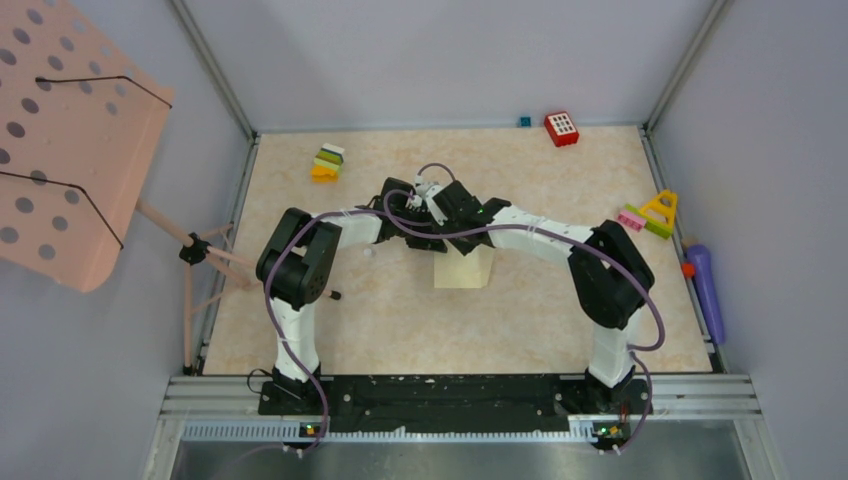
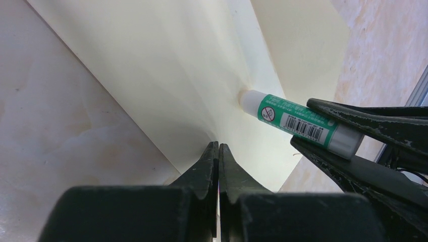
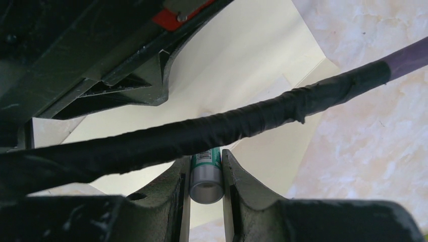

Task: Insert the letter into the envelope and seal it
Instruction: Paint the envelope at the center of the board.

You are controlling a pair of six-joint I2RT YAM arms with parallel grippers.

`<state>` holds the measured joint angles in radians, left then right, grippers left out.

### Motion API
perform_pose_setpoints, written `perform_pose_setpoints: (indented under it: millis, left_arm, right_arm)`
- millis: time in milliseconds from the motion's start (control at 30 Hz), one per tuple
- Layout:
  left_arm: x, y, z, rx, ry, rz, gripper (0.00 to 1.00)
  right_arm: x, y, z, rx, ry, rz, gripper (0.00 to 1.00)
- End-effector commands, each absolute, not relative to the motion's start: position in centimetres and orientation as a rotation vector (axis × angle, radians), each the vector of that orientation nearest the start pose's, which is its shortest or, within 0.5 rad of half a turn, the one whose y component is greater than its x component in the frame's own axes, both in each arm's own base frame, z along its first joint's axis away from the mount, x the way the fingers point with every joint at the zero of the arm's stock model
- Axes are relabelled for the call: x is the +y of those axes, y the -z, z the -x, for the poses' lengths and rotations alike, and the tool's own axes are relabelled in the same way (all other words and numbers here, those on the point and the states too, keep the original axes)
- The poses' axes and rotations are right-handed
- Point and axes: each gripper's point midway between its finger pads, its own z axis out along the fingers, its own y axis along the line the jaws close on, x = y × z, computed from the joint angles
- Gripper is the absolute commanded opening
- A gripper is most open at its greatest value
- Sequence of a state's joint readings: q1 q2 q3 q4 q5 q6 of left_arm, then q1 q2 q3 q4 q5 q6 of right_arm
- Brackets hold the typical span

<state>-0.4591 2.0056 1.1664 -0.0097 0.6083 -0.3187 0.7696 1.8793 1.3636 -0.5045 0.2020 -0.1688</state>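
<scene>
Left gripper: black fingers pressed together on the near edge of the pale yellow paper envelope, apparently pinching the paper. Right gripper: clamped around a green-and-white glue stick, whose white tip touches the face of the paper. Envelope location: mid-table on the beige marbled tabletop, beneath the two wrists where they meet.

Status, as judged: the gluing stage is in hand. No separate letter is visible, so whether it sits inside cannot be confirmed. Remaining: complete the adhesive pass, fold the flap down, press it closed.
</scene>
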Motion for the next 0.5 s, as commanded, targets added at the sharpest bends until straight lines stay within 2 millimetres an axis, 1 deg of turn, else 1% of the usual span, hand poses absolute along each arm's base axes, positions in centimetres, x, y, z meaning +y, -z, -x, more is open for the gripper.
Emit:
perform_pose_setpoints:
  millis: [0, 167, 467]
  left_arm:
    - [-28.7, 1.1, -33.6, 2.593, 0.950, -0.487, 0.00]
    - [-28.6, 1.1, -33.6, 2.593, 0.948, -0.487, 0.00]
    - [-28.6, 1.1, -33.6, 2.596, 0.944, -0.489, 0.00]
  right_arm:
    - [28.2, -7.4, -36.3, 2.267, 0.051, 1.037, 0.00]
    - [27.7, -7.2, -36.9, 2.269, 0.078, 1.020, 0.00]
    - [26.8, -7.3, -38.2, 2.266, 0.116, 0.971, 0.00]
